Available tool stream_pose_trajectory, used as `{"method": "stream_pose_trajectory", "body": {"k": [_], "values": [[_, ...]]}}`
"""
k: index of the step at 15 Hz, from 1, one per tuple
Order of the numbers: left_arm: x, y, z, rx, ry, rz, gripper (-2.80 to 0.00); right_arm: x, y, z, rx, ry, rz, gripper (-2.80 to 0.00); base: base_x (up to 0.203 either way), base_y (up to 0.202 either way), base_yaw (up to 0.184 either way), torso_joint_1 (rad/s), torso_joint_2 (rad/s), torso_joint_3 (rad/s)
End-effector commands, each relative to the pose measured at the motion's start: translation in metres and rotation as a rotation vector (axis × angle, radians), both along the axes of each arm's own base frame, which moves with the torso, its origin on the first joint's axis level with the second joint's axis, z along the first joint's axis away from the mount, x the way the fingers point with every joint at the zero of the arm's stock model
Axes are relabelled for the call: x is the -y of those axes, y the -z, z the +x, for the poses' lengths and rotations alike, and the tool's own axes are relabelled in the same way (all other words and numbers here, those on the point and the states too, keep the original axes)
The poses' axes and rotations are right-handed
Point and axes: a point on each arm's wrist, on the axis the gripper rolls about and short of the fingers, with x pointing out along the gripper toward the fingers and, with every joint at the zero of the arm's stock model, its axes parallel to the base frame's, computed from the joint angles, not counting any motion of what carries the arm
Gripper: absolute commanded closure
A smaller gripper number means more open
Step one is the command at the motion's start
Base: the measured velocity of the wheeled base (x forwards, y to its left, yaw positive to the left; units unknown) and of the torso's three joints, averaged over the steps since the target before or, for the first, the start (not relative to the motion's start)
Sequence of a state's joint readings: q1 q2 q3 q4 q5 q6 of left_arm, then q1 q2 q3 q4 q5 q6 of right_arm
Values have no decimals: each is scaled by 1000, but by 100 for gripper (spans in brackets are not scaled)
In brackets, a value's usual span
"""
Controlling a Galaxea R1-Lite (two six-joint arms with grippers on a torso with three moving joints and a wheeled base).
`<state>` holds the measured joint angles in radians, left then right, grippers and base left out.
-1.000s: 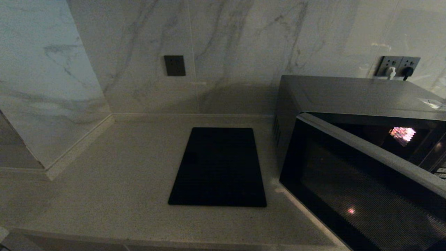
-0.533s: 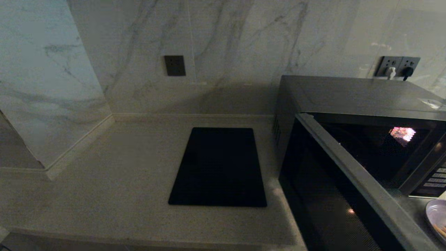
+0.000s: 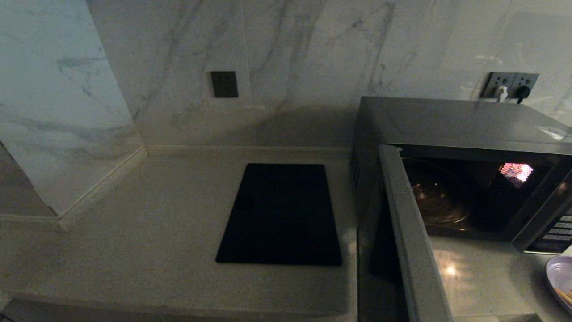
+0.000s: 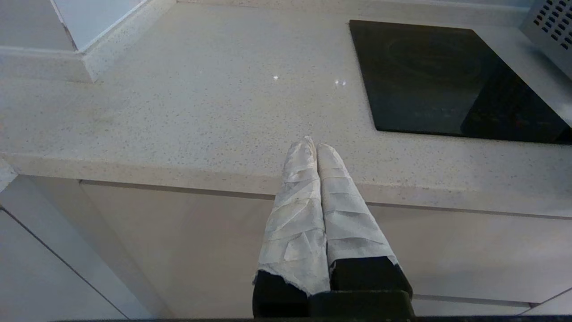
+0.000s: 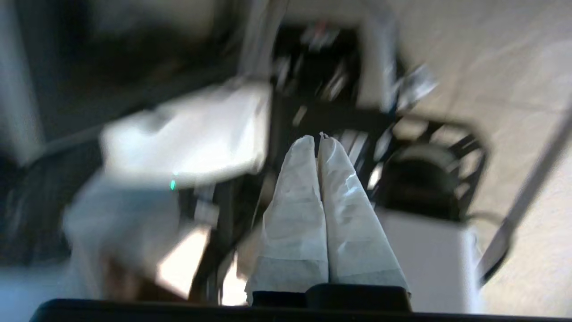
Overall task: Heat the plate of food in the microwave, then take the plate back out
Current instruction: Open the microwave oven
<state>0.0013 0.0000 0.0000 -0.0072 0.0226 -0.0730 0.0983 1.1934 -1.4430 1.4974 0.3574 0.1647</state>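
Observation:
The dark grey microwave [image 3: 447,120] stands at the right of the counter. Its door [image 3: 409,237] is swung wide open towards me, edge-on in the head view, and the lit cavity shows a bare glass turntable [image 3: 435,197]. Only the rim of the pale lilac plate of food [image 3: 561,277] shows, on the counter at the far right edge, in front of the button panel [image 3: 556,228]. Neither gripper appears in the head view. My left gripper [image 4: 311,145] is shut and empty, low before the counter's front edge. My right gripper [image 5: 316,139] is shut and empty, pointing at blurred equipment and floor.
A flat black slab [image 3: 281,214] lies on the speckled counter [image 3: 134,232] left of the microwave. The marble wall carries a dark switch plate [image 3: 224,84] and sockets [image 3: 509,85] with plugs behind the oven. A wall corner juts in at the left.
The microwave door has swung from about half open to wide open, uncovering the cavity, the turntable and the counter in front. The plate's rim came into sight at the right edge.

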Motion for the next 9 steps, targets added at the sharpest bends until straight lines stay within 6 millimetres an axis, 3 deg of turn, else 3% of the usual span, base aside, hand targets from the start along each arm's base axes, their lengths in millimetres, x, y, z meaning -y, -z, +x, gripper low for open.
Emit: {"method": "stream_pose_trajectory", "body": {"k": [1, 6, 9], "values": [[0, 0, 0, 0, -2, -1, 0, -6, 0, -9, -22, -106, 40, 0, 0, 0, 0, 0, 0, 0], [0, 0, 0, 0, -1, -1, 0, -11, 2, -12, -46, -190, 86, 0, 0, 0, 0, 0, 0, 0], [0, 0, 0, 0, -1, -1, 0, -11, 15, -12, -95, -232, 82, 0, 0, 0, 0, 0, 0, 0]]}}
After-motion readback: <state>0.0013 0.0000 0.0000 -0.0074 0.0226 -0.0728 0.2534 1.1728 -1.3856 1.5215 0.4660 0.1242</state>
